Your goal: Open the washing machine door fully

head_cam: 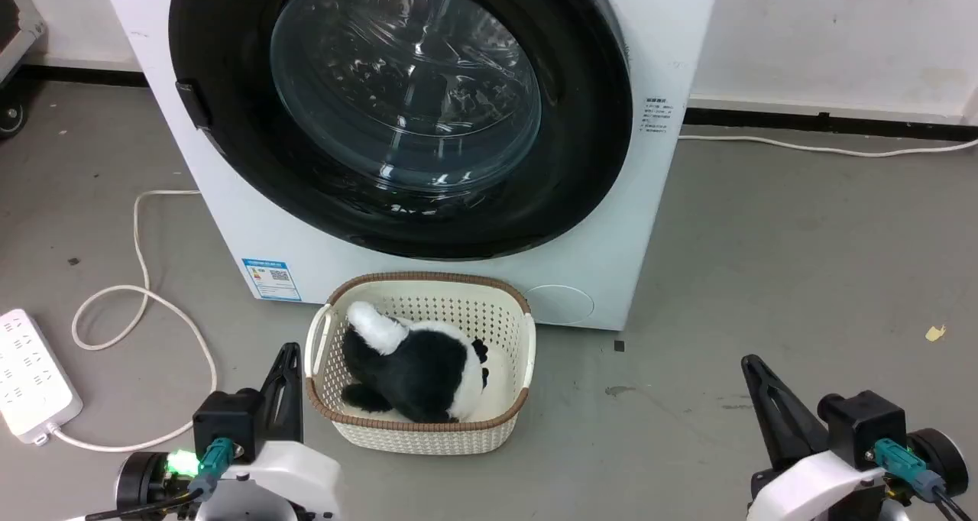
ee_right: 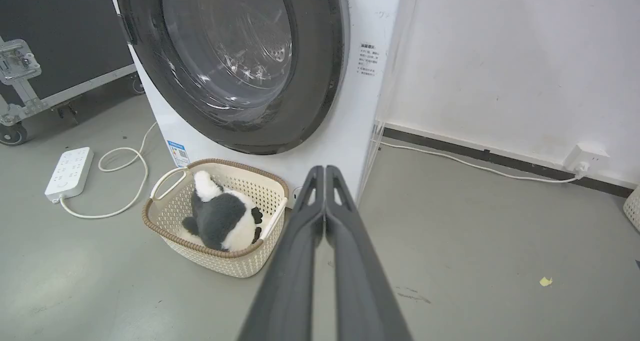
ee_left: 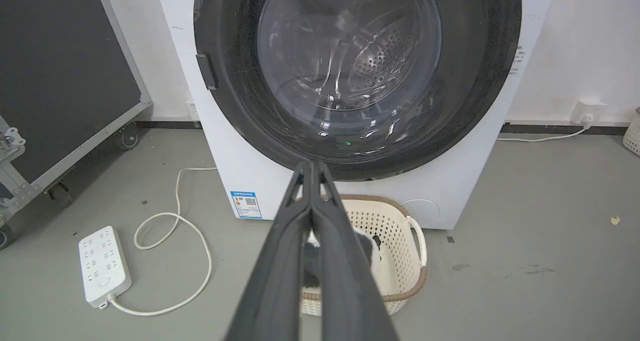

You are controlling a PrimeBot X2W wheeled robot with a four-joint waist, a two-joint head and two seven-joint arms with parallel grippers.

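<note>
The washing machine door (head_cam: 229,124) is a big glossy black disc with a bulging clear glass centre, lying flat against the white machine front (head_cam: 657,63). A small dark handle tab (head_cam: 192,102) sits on its left rim. The door (ee_left: 230,81) and the door (ee_right: 320,56) also fill the top of both wrist views. My left gripper (head_cam: 290,351) rests low at the lower left, shut, well short of the door. My right gripper (head_cam: 750,362) sits at the lower right, shut and empty. The tips meet in the left gripper (ee_left: 311,165) and the right gripper (ee_right: 324,169).
A cream basket (head_cam: 519,330) holding a black-and-white plush toy (head_cam: 416,360) stands on the floor right below the door. A white power strip (head_cam: 30,376) with a looped cable (head_cam: 137,299) lies at left. A black wheeled case (ee_left: 60,71) stands further left.
</note>
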